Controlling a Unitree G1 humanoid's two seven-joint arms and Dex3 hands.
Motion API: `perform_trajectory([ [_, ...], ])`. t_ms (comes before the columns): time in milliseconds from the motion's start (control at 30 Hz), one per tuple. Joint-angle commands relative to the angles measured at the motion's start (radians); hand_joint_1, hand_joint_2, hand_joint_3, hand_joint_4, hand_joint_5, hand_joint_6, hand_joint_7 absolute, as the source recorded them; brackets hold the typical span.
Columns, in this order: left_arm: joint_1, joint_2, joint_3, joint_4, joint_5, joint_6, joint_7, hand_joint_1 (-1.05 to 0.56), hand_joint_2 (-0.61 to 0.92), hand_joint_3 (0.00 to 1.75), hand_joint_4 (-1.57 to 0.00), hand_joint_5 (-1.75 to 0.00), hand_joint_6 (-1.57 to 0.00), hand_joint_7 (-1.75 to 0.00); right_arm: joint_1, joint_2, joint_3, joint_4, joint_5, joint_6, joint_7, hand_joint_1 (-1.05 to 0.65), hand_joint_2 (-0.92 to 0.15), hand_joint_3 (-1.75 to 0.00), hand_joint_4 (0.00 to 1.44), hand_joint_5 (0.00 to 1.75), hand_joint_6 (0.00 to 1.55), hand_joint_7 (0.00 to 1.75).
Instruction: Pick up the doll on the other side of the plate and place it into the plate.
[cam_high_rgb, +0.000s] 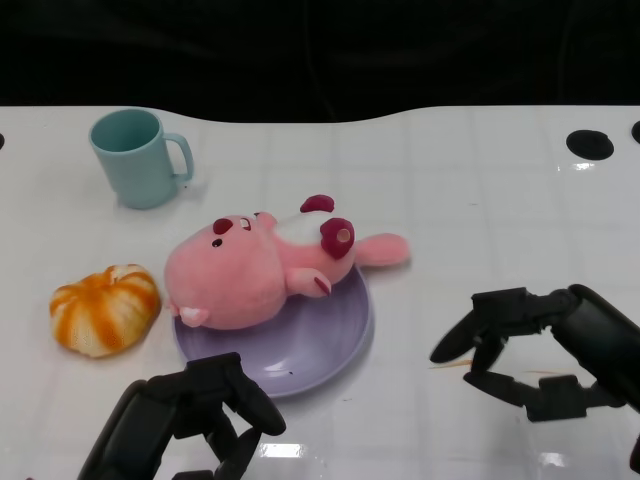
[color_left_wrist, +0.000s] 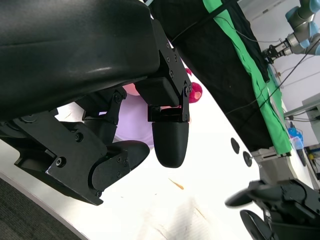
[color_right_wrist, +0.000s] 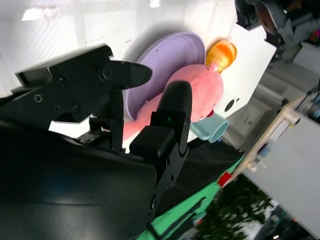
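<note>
The white table carries a purple plate. The pink doll lies across its far rim, partly inside. It looks soft and light; the thick body seems the best place to grasp. Both the right hand and the left hand are empty, fingers apart.

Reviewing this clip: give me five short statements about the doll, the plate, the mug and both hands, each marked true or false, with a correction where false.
1. The pink doll lies partly on the purple plate. True.
2. The right hand holds the doll. False: it is open, apart from the doll.
3. The teal mug lies tipped over. False: it stands upright.
4. The orange pumpkin toy sits on the table beside the plate. True.
5. The left hand holds nothing. True.
</note>
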Motion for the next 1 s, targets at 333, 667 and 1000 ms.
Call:
perform_trajectory([
  [333,-0.003,0.027,0.018,0.021,-0.017,-0.027,-0.006,-0.09,0.54,1.06,-0.79,-1.51,-0.82,-1.17,0.070,-0.008,-0.032,-0.108,0.049,0.104,0.023,0.19,-0.34,-1.47,0.90,1.66,0.85,1.35],
  [667,0.003,0.033,0.024,0.023,-0.026,-0.034,-0.008,-0.09,0.56,1.03,-0.80,-1.49,-0.82,-1.15,0.042,0.009,-0.027,0.006,-0.013,0.072,-0.028,0.14,-0.30,-1.52,0.90,1.75,0.79,1.56],
  [1000,0.019,0.038,0.020,0.008,-0.020,-0.037,-0.007,-0.09,0.56,1.01,-0.80,-1.48,-0.83,-1.13,0.029,0.014,-0.020,0.039,-0.031,0.089,-0.024,0.12,-0.29,-1.52,0.89,1.75,0.77,1.58],
])
